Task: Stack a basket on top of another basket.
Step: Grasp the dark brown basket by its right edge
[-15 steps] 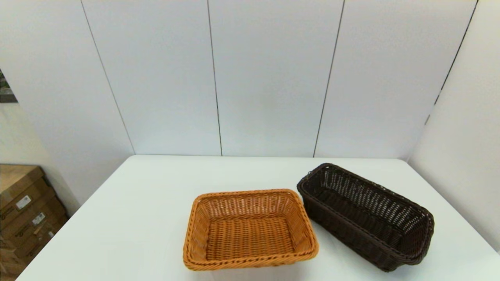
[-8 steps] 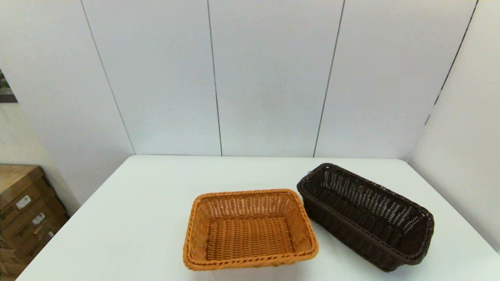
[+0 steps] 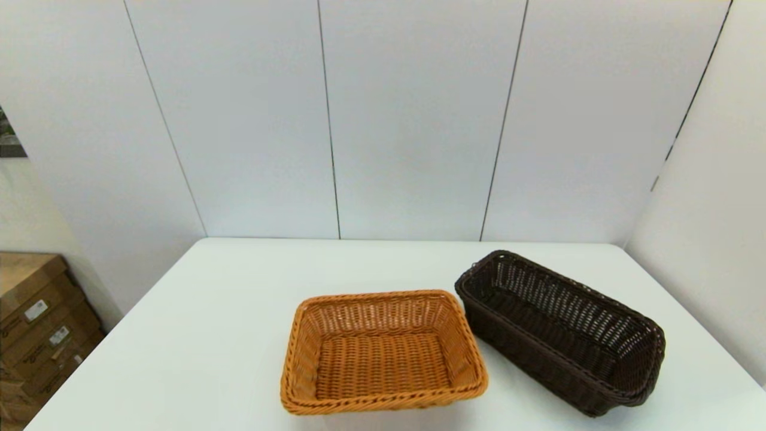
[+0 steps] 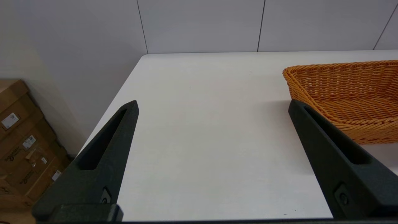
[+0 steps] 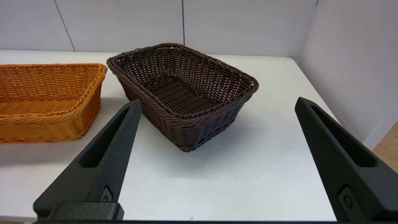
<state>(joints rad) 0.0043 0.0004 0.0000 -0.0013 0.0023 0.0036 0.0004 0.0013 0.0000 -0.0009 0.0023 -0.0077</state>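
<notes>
Dark brown rectangular woven wicker basket (image 3: 562,332): on white table (image 3: 209,335), right side, angled, empty. Orange-tan rectangular wicker basket (image 3: 383,353): just beside it, centre, corners nearly touching. Left gripper (image 4: 213,105), right gripper (image 5: 217,104): both spread wide, holding nothing. Cardboard boxes (image 3: 36,329), left of the table: labels unreadable.

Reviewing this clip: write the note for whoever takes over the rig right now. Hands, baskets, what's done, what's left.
Left hand: open, empty, held back near the table's front edge, left of the orange-tan basket.
Right hand: open, empty, held back in front of the dark brown basket.
Both baskets sit upright on the white table, side by side, dark one to the right and angled, corners close together.
Done: nothing grasped.
Left: pick up the dark basket and set it on the orange-tan one.
</notes>
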